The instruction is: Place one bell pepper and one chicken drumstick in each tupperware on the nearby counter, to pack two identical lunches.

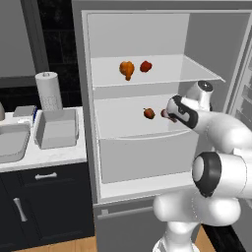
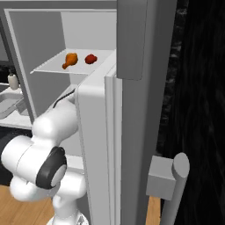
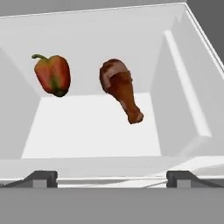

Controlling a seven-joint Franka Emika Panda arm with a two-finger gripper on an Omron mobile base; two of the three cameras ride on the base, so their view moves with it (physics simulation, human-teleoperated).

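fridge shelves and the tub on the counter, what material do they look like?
Upper shelf: looks like clear glass or plastic, since the fridge wall shows faintly through it. Tupperware: matte light grey, likely plastic, no gloss. Counter: white with faint veins, marble-look.

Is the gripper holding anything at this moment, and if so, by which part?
Nothing is held. The gripper is open, facing the bell pepper and the chicken drumstick on the fridge shelf, touching neither.
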